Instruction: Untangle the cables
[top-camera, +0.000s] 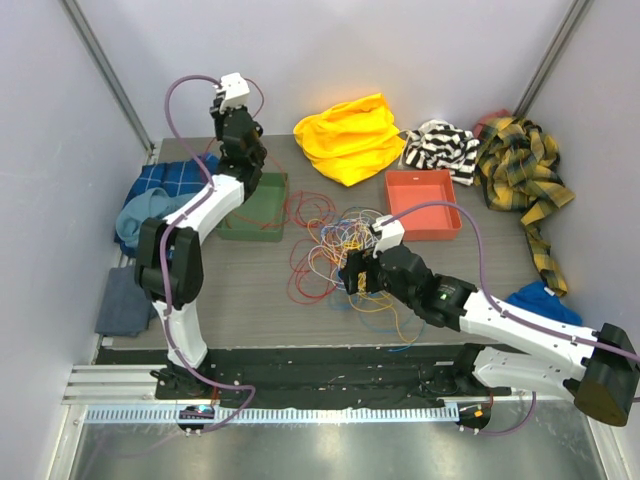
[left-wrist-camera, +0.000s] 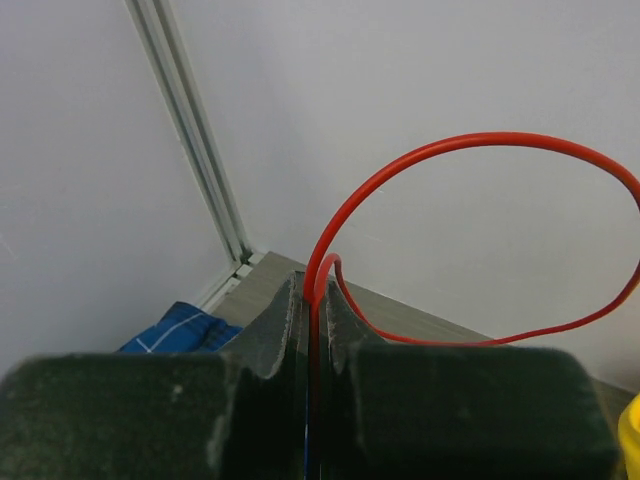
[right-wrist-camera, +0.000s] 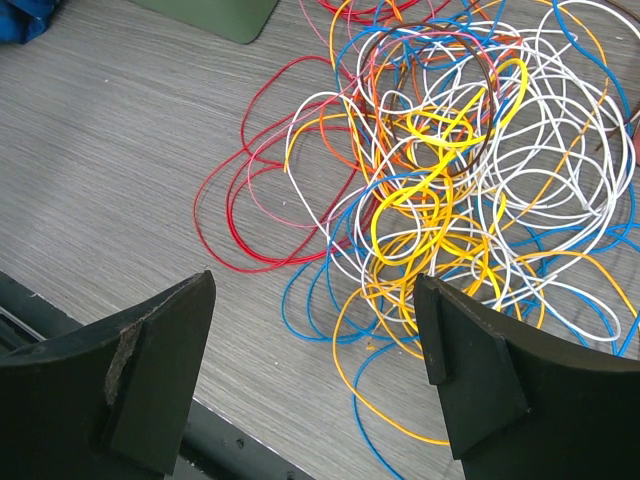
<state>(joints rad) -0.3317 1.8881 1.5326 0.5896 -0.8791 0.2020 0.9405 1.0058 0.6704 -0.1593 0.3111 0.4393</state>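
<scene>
Left tool (left-wrist-camera: 312, 292) pinches red cable (left-wrist-camera: 480, 137), seemingly over tray (top-camera: 268, 205).

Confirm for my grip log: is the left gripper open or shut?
Shut: the left gripper clamps a red cable, which loops out beyond its fingers.

From above and behind you see the whole table (top-camera: 250, 310); your right wrist looks closely down on the same cables (right-wrist-camera: 440, 190), your left faces the wall (left-wrist-camera: 420, 70)

Cables (top-camera: 335, 240) all tangled mid-frame, right gripper (top-camera: 350, 273) at the pile's lower edge, left arm (top-camera: 203, 208) standing over the green tray (top-camera: 264, 196) upper left.
</scene>
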